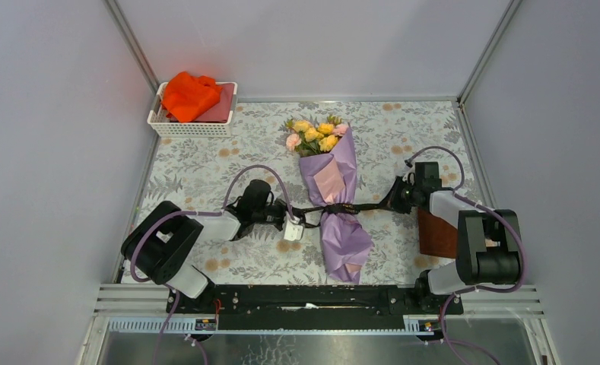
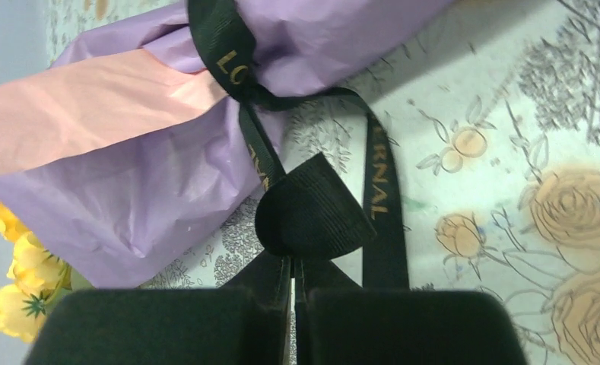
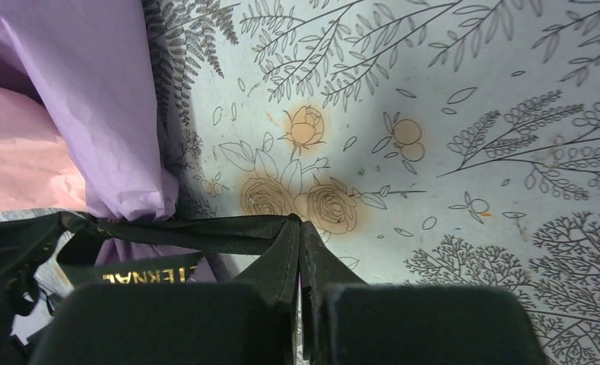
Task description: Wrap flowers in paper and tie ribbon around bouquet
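The bouquet lies in the middle of the table. Its yellow and pink flowers (image 1: 315,135) point to the far side, and the lavender paper (image 1: 334,205) narrows toward the near edge. The black ribbon (image 1: 361,206) with gold lettering is tied round the paper's waist, and its ends run out to both sides. To the left of the bouquet, my left gripper (image 1: 291,215) (image 2: 293,260) is shut on a folded ribbon loop (image 2: 312,209). To the right, my right gripper (image 1: 394,199) (image 3: 300,225) is shut on a taut ribbon end (image 3: 198,232). The paper (image 2: 129,190) (image 3: 91,99) fills the upper left of both wrist views.
A white basket (image 1: 160,120) holding an orange cloth (image 1: 188,95) stands at the far left corner. A brown square pad (image 1: 436,232) lies under the right arm. A small white item (image 1: 293,230) is part of the left gripper. Grey walls enclose the floral tablecloth (image 1: 403,137).
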`<state>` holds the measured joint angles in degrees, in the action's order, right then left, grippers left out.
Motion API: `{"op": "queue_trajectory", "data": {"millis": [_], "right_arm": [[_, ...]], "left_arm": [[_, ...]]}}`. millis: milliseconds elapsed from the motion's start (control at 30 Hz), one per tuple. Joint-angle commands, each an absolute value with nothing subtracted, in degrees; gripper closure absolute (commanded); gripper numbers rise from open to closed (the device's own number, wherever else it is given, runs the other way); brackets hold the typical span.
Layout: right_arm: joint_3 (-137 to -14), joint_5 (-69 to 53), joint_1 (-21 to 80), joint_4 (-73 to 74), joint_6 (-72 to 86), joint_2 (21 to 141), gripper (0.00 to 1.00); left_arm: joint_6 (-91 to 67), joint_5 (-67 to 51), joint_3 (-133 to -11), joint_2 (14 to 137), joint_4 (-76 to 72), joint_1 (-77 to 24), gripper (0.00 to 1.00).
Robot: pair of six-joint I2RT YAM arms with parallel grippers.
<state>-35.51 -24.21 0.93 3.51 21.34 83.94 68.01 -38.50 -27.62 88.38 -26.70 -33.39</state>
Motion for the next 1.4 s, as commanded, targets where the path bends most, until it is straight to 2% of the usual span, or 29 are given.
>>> {"op": "queue_trajectory", "data": {"millis": [0, 400, 1367], "right_arm": [[-35.3, -24.2, -1.8, -0.9, 22.7, 84.3, 1.0], [-35.4, -27.0, -5.3, -2.0, 23.4, 86.8, 1.0], [-35.5, -28.9, -6.2, -3.5, 24.2, 90.0, 1.0]], "left_arm": [[83.5, -34.6, -27.7, 88.6, -15.2, -32.8, 1.0], [89.0, -26.9, -27.6, 89.5, -7.1, -31.8, 1.0], [83.1, -28.2, -27.0, 88.7, -9.0, -28.5, 1.0]]}}
